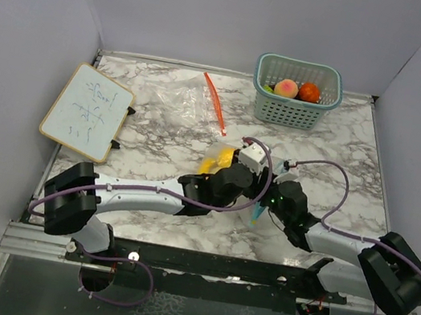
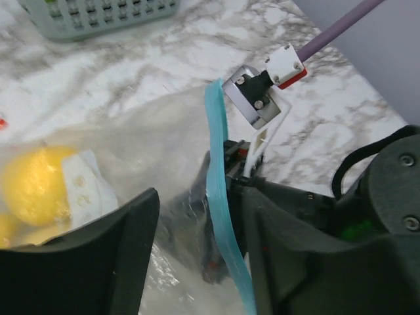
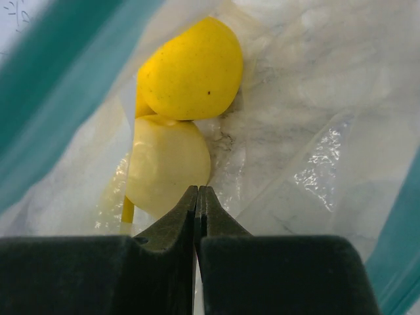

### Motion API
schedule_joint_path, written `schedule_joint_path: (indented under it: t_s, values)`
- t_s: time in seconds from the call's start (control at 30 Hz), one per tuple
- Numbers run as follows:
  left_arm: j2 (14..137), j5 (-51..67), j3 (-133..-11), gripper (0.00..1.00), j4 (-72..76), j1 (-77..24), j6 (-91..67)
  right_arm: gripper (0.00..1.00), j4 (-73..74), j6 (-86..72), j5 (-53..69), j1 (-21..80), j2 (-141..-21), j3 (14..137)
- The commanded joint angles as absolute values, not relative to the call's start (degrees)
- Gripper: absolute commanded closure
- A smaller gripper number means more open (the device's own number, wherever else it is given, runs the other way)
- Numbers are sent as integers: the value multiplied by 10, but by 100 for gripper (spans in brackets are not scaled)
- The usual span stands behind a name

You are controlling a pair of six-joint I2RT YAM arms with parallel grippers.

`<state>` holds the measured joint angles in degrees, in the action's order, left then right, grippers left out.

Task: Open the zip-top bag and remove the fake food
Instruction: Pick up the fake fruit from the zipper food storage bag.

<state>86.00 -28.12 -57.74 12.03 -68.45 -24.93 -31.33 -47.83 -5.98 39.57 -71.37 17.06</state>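
The clear zip-top bag (image 1: 213, 151) with a teal zip strip (image 1: 256, 211) lies mid-table between my two grippers. A yellow lemon (image 3: 190, 69) and a paler yellow fruit (image 3: 167, 164) lie inside it; they show as a yellow patch in the top view (image 1: 222, 160). My right gripper (image 3: 198, 193) is shut inside the bag's open mouth, and it also shows in the top view (image 1: 266, 196). My left gripper (image 2: 197, 216) is open, its jaws either side of the teal strip (image 2: 220, 197) and film. The lemon (image 2: 33, 184) shows through the bag.
A teal mesh basket (image 1: 293, 113) stands at the back right and holds a peach (image 1: 286, 88), an orange (image 1: 309, 92) and a green piece (image 1: 268, 88). Another clear bag with a red zip (image 1: 215, 101) lies at the back centre. A whiteboard (image 1: 88, 110) lies at the left.
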Motion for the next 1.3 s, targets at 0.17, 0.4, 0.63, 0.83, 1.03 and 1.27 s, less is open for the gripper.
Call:
schedule_joint_path:
  t_s: [0.17, 0.4, 0.63, 0.83, 1.03, 1.27]
  values:
    - [760, -246, -475, 21, 120, -586, -319, 98, -408, -473, -17, 359, -682, 116]
    - [669, -115, -311, 26, 201, -386, -408, 98, -413, -460, 2, 340, -674, 102]
    - [734, 85, -221, 35, 412, -261, -486, 98, -434, -453, 29, 337, -687, 96]
    - [836, 177, -204, 29, 572, -249, -534, 98, -430, -448, 38, 334, -687, 95]
    - [961, 223, -181, 37, 775, -249, -619, 98, -419, -445, 39, 332, -681, 93]
    - [1073, 258, -203, 73, 918, -249, -666, 98, -420, -447, 46, 332, -681, 85]
